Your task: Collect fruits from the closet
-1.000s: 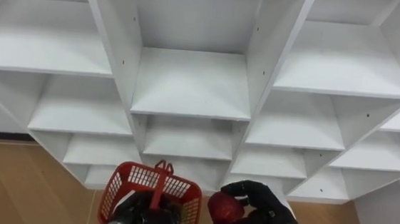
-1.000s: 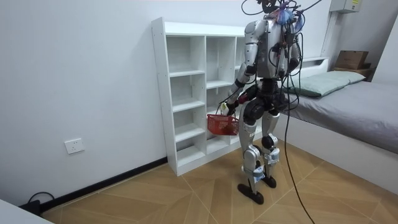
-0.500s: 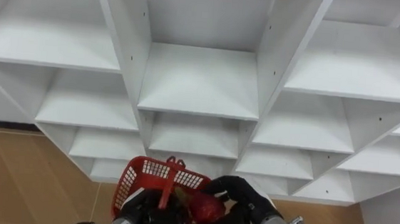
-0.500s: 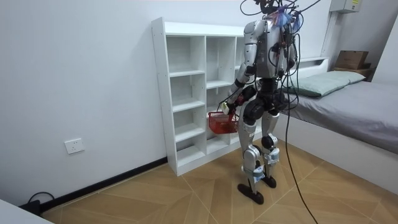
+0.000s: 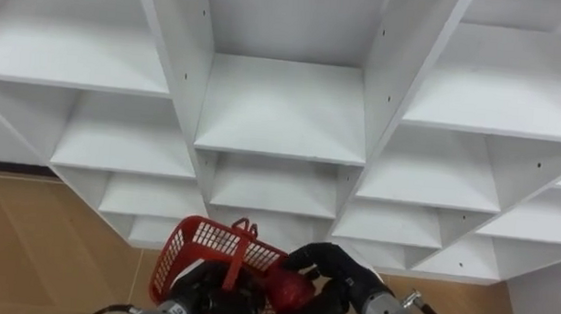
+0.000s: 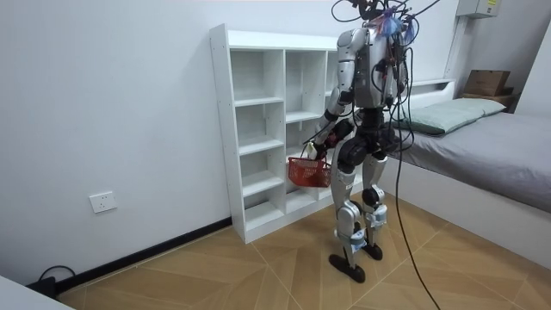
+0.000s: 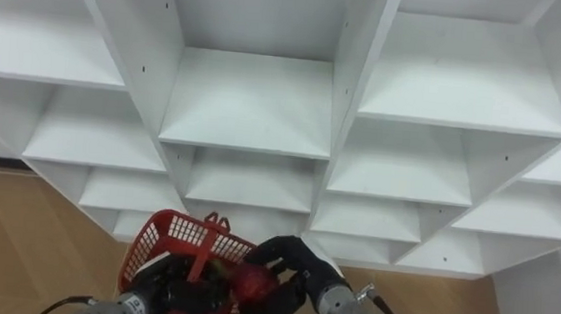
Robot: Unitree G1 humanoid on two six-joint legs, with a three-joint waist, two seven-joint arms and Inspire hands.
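My right hand's fingers (image 5: 324, 264) are curled round a round red fruit (image 5: 290, 290), and my thumb is pressed on it from below. My right hand (image 5: 336, 282) is black. It holds the fruit just over the right edge of a red plastic basket (image 5: 202, 242) with a grid of little holes in its wall. The fruit is round like a ball, so it has no long side. I cannot tell which way its top points.

My left hand (image 5: 203, 297) is dark too. Its fingers are wrapped round the lower part of the thin red handle (image 5: 237, 248). The handle stands up across the middle of the basket. The basket's long side runs from my left to my right, and it tips a little.

Past the basket is a tall white wooden closet (image 5: 284, 107) with many open shelves. To the left of it is a brown wooden floor (image 5: 34, 233).

In the room view I stand upright, facing the closet, with the basket (image 6: 308, 172) hanging at hip height. A grey bed (image 6: 491, 146) is behind me.
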